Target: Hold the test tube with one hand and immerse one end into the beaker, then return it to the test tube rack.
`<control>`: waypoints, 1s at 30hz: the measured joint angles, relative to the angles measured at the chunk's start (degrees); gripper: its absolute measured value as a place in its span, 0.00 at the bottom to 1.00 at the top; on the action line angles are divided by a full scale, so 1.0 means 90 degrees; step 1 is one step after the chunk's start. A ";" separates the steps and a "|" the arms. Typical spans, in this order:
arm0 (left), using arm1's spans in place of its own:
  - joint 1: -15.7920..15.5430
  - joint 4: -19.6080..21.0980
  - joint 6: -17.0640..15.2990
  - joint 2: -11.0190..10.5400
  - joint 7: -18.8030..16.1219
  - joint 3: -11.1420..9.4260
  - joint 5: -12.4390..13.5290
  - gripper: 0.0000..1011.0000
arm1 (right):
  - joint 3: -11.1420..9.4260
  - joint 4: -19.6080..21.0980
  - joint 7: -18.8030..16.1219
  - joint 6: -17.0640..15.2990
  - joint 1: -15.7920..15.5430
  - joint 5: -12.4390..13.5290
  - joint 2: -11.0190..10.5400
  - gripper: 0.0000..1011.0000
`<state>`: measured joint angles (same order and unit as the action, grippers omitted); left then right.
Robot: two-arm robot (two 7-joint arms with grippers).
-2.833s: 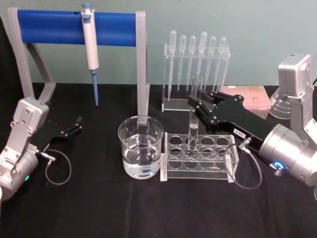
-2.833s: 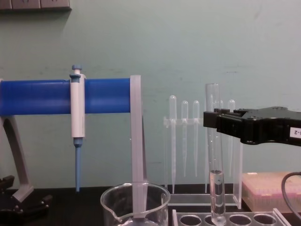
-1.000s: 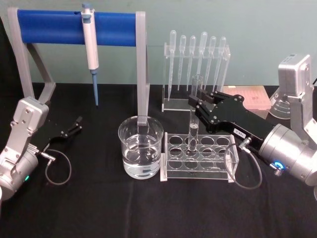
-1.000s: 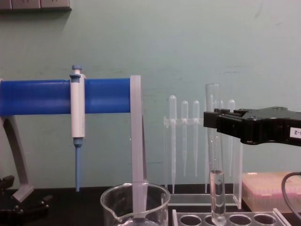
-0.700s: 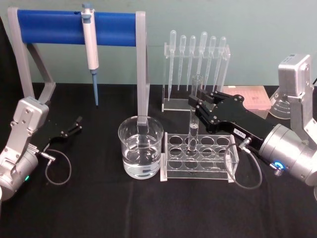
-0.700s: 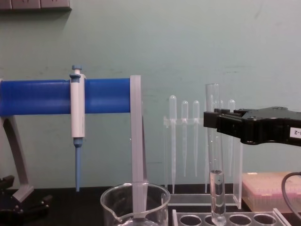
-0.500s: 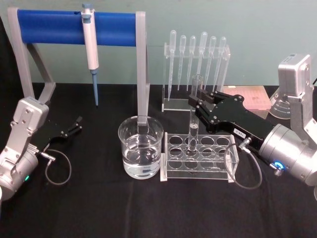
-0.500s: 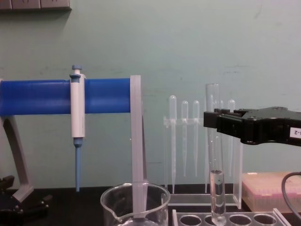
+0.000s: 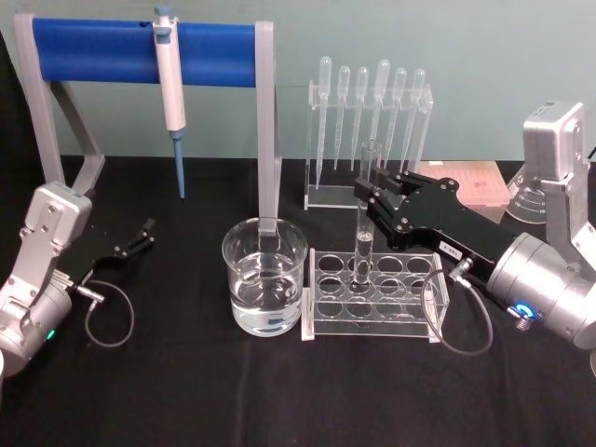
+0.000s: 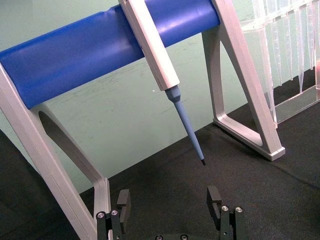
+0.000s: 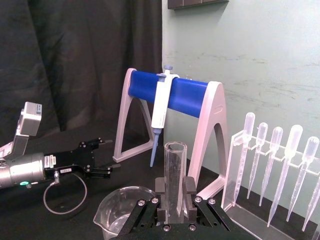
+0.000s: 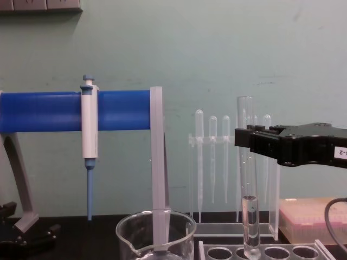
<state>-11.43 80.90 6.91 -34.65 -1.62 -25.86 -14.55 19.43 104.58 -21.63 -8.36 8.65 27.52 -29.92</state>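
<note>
Changes recorded: none visible. Long clear glass test tube [image 9: 361,244]: position unaltered, lower end at the clear acrylic test tube rack [image 9: 372,318]. Black right gripper [image 9: 367,192]: clamped on it as before. Black left gripper [image 9: 144,231]: unmoved, fingers apart.

1. I'm looking down from the head camera, and it takes in the whole table [image 9: 279,391].
2. The chest camera sits low, facing level across it, close to the test tube [image 12: 245,111].
3. Both wrist cameras face the blue stand [image 10: 100,50], shared by all four views.
</note>
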 joint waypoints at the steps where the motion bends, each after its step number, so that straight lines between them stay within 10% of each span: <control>1: 0.0000 0.0000 0.0000 0.0000 0.0000 0.0000 0.0000 0.99 | 0.0000 0.0000 0.0000 0.0000 0.0000 0.0000 0.0000 0.22; 16: 0.0000 0.0000 0.0000 0.0000 0.0000 0.0000 0.0000 0.99 | 0.0048 0.0266 0.0124 -0.0178 0.0243 0.0060 0.0136 0.22; 30: 0.0000 0.0000 0.0000 0.0000 0.0000 0.0000 0.0000 0.99 | 0.0911 -0.0601 -0.0049 -0.0044 0.1272 -0.0200 0.0956 0.22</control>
<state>-11.43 80.90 6.91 -34.65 -1.62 -25.86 -14.55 27.63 99.18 -22.08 -8.75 20.09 25.72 -21.31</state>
